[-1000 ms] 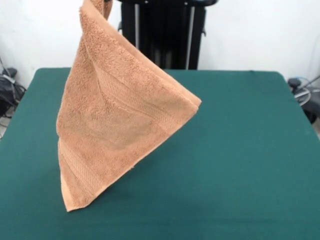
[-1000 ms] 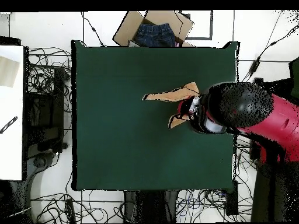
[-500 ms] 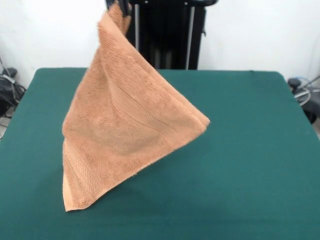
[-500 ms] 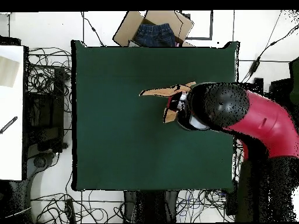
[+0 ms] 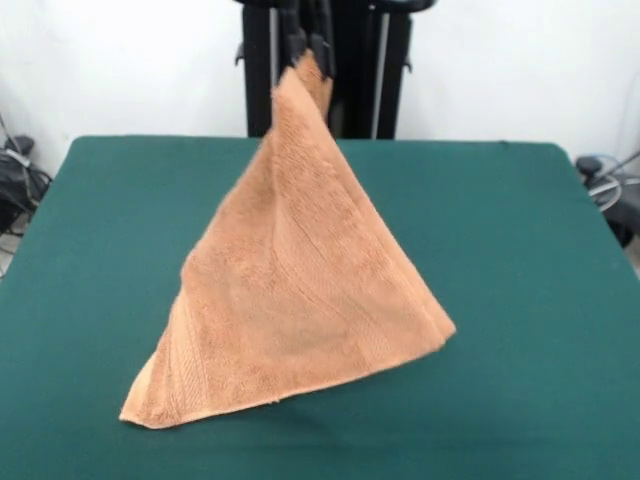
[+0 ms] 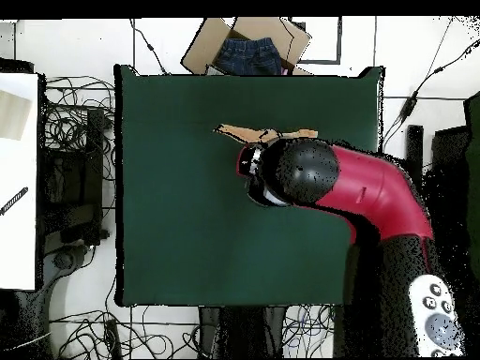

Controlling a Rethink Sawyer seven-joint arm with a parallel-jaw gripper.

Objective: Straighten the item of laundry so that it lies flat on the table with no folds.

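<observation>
My hand (image 5: 308, 52) pinches one corner of the towel (image 5: 300, 290), which hangs as a doubled triangle, its low corner at 7 o'clock brushing the worktop (image 5: 520, 250). If I let go here, I expect it to collapse into a folded heap; dragging too fast could roll the layers under.

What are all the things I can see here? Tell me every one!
towel: one, orange-tan, hanging from one corner, bottom edge on the table
table: one, dark green, middle of the room
cardboard box: one, brown, blue cloth inside, on the floor beyond the table's edge
cables: many, black, on the floor around the table
white surface: one, at the overhead view's left edge
arm: one, red and black, reaching over the table
hand: one, black, pinching the towel's top corner
</observation>
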